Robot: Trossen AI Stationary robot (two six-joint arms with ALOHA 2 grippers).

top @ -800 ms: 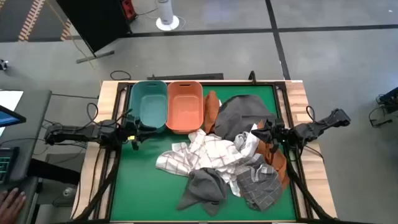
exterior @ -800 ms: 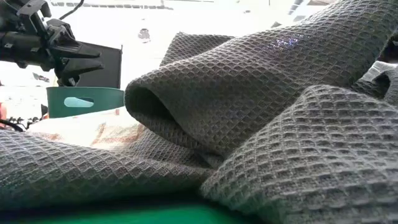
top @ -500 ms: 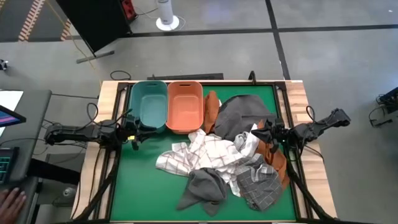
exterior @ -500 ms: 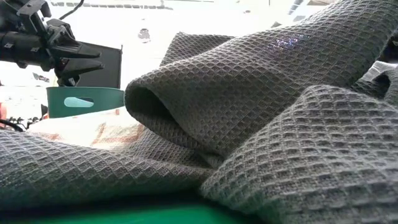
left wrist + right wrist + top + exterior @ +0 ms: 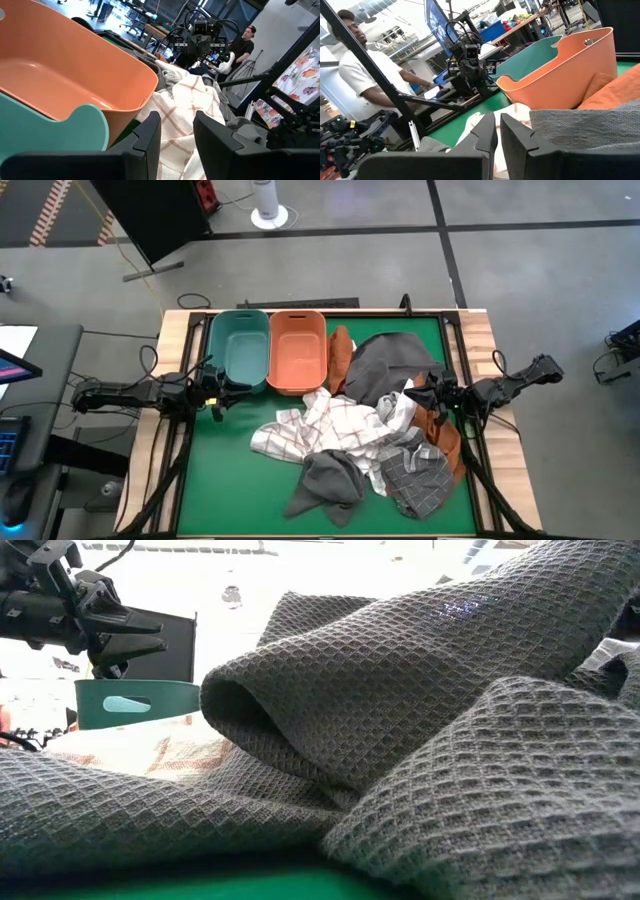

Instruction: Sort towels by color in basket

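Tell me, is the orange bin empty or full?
Empty. The orange bin shows only its bare inside from above and in the left wrist view. The towels lie heaped on the green table beside it.

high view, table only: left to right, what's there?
left gripper at the table's left edge → teal basket → orange basket → rust orange towel beside it → dark grey towel → right gripper at that towel's right side. The checked towels in front overlap, so they are left out.
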